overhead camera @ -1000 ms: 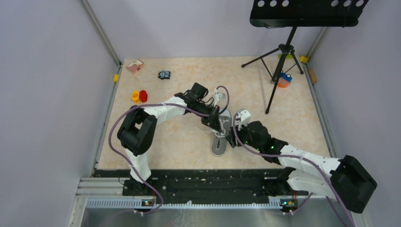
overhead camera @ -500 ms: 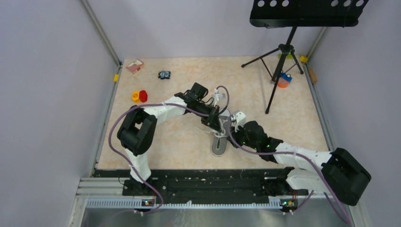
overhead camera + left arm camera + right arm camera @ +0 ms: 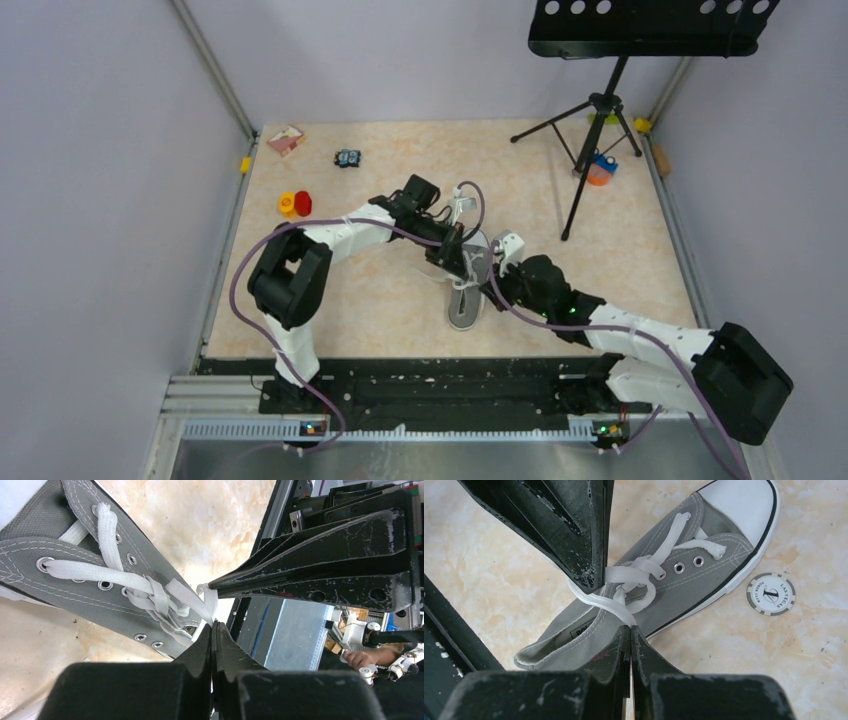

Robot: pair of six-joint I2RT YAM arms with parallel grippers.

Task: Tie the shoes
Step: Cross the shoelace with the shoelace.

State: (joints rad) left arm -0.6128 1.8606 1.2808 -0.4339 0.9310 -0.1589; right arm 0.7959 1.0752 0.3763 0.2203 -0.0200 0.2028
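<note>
The grey shoe (image 3: 465,306) lies on the table between both arms, its white toe cap (image 3: 744,505) pointing away from the right wrist camera. Its white laces cross in a first knot (image 3: 156,598) over the eyelets. My left gripper (image 3: 214,624) is shut on one lace end (image 3: 195,601) coming out of that knot. My right gripper (image 3: 630,627) is shut on the other lace end (image 3: 600,603), just above the shoe's opening. The two tips sit close together over the tongue; the left gripper (image 3: 596,586) shows in the right wrist view and the right gripper (image 3: 211,586) in the left wrist view.
A poker chip (image 3: 770,594) lies next to the shoe's toe side. A music stand's tripod (image 3: 590,150) is at the back right with an orange and blue object (image 3: 600,168). Red and yellow pieces (image 3: 295,204), a pink box (image 3: 286,139) and a small dark item (image 3: 347,158) sit at the back left.
My right gripper has gone from open to shut, now pinching a lace end, and its arm has shifted slightly toward the shoe. The left gripper has kept its hold in place.
</note>
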